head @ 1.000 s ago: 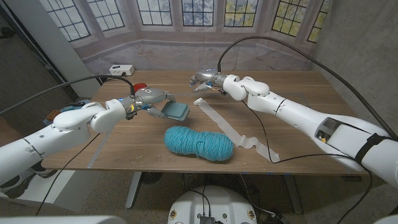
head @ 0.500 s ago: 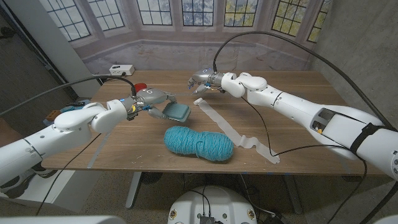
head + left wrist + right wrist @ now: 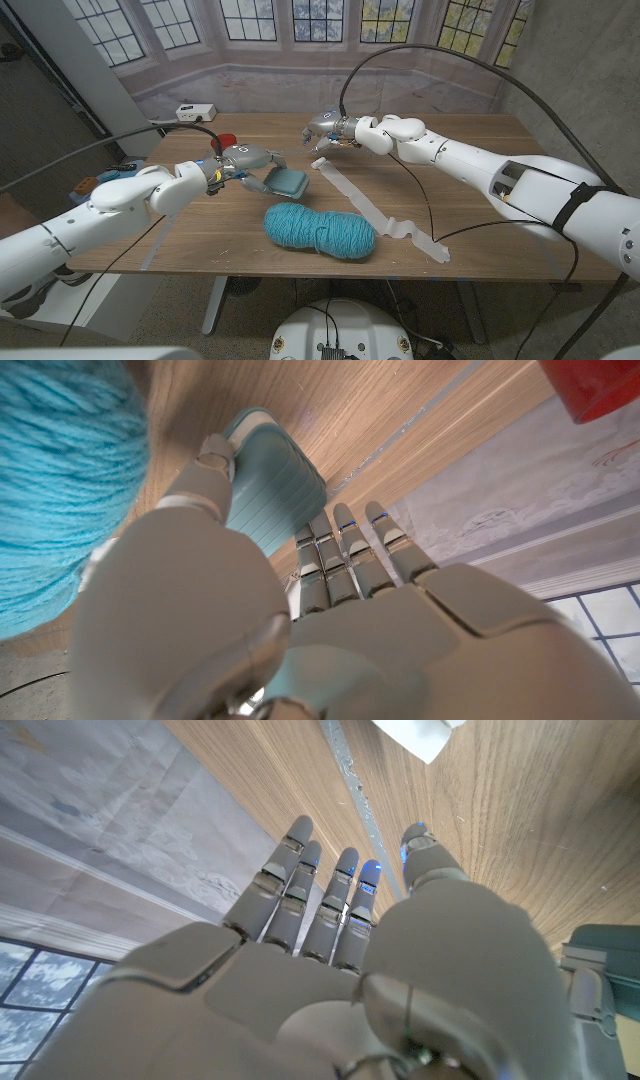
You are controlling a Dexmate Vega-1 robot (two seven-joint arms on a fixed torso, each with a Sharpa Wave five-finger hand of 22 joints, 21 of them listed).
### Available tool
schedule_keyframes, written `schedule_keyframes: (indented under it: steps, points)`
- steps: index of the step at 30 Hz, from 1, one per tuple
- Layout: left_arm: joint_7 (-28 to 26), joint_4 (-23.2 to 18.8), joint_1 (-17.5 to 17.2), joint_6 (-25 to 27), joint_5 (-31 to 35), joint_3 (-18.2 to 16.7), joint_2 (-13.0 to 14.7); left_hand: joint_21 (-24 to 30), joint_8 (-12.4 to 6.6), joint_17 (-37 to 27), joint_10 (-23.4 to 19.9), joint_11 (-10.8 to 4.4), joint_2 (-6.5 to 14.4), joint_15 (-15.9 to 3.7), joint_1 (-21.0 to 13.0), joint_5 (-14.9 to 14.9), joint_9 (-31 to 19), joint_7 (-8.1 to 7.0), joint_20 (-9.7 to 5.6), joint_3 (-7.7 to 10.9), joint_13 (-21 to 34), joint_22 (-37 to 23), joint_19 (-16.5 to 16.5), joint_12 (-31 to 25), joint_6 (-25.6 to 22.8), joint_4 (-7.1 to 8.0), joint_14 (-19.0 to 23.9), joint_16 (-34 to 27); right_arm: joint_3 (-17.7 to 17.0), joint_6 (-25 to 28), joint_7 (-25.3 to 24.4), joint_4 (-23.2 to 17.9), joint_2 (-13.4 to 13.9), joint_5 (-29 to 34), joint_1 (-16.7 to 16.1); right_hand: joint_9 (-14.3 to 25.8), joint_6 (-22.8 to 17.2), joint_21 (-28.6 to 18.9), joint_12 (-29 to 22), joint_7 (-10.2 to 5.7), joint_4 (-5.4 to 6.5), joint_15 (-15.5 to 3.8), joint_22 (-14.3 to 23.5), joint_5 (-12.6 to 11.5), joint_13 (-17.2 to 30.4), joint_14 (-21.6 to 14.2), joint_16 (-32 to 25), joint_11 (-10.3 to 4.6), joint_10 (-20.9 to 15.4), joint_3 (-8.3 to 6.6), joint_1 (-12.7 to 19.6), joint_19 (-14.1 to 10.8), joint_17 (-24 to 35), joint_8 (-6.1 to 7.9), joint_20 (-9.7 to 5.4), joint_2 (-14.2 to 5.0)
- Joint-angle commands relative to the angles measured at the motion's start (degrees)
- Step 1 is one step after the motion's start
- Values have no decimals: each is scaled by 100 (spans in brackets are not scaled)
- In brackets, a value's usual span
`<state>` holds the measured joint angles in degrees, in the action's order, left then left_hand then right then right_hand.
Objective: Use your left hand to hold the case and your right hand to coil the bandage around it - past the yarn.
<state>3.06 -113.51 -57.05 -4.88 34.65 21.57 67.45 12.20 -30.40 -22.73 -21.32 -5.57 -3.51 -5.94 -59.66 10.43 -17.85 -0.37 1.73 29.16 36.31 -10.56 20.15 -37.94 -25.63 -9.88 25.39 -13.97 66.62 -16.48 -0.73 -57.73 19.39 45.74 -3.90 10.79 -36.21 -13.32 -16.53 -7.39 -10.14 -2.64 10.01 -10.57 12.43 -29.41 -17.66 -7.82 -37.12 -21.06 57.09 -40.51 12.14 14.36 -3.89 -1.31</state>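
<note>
A teal case (image 3: 284, 180) is held above the table left of centre, and my left hand (image 3: 246, 158) grips its near-left end, thumb on one side and fingers on the other; the case (image 3: 272, 482) shows beyond that hand (image 3: 300, 620). A ball of teal yarn (image 3: 320, 230) lies in front of the case, and the yarn (image 3: 60, 490) is close beside the hand. A white bandage (image 3: 375, 212) runs unrolled from its end (image 3: 319, 162) to the front right. My right hand (image 3: 326, 130) hovers just behind that end, fingers apart, holding nothing. The bandage end (image 3: 415, 734) lies in front of and below its fingers (image 3: 345, 895).
A red object (image 3: 225, 138) and a white power box (image 3: 195, 111) sit at the back left of the table (image 3: 480, 160). Black cables arch over both arms. The table's far edge (image 3: 350, 780) runs close beyond my right hand.
My right forearm has swung slightly, while the hand stays almost in place behind the bandage end. The left hand and case have moved slightly to the front right; the yarn has not moved.
</note>
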Motion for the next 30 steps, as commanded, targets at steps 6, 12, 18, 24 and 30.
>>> schedule_keyframes:
  steps: [6, 12, 18, 24, 30]
  points:
    - [134, -170, -4, 207, 62, 43, -64, 7, -1188, -25, -416, -401, 176, -18, 16, 37, -33, -258, 4, 143, 72, -17, -14, -26, -542, 97, 60, 22, 537, -576, -741, 1190, -376, 180, 414, 30, -78, 11, 17, -19, 18, -1020, 10, 8, 14, -77, -20, -22, -68, 34, 117, -69, 40, -13, -493, 14]
    - [168, -202, 14, 247, 84, 66, -90, 4, -1212, -45, -406, -415, 189, -6, 14, 37, -23, -258, 4, 143, 81, -17, -23, -18, -531, 100, 57, 27, 736, -723, -1010, 1641, -559, 190, 535, 31, -116, 14, 11, -31, 26, -1018, 11, 7, 14, -104, -31, -54, -118, 53, 153, -82, 52, -13, -505, 13]
    - [179, -245, 15, 278, 83, 66, -108, 3, -1236, -59, -425, -402, 188, -8, 14, 37, -12, -261, 8, 139, 89, -17, -26, -23, -531, 99, 59, 33, 971, -856, -1306, 2242, -832, 168, 670, 32, -186, 15, 2, -46, 36, -1027, 13, 4, 15, -136, -44, -76, -181, 74, 196, -102, 67, -4, -512, 4]
    - [156, -292, -31, 324, 67, 28, -92, 4, -1258, -71, -434, -414, 188, -15, 16, 37, -5, -255, 0, 136, 95, -17, -26, -24, -528, 99, 64, 37, 1224, -939, -1598, 2769, -1084, 126, 771, 32, -266, 14, -13, -69, 38, -1045, 14, -3, 16, -199, -67, -120, -264, 91, 254, -131, 83, 6, -527, -11]
    - [121, -297, -81, 330, 30, -3, -65, 4, -1271, -72, -432, -420, 178, -18, 15, 37, 4, -265, 1, 139, 101, -17, -27, -20, -515, 93, 72, 46, 1517, -957, -1805, 3382, -1438, 23, 886, 30, -341, 12, -16, -98, 31, -1046, 15, -9, 16, -259, -84, -136, -308, 101, 312, -160, 92, 16, -539, -9]
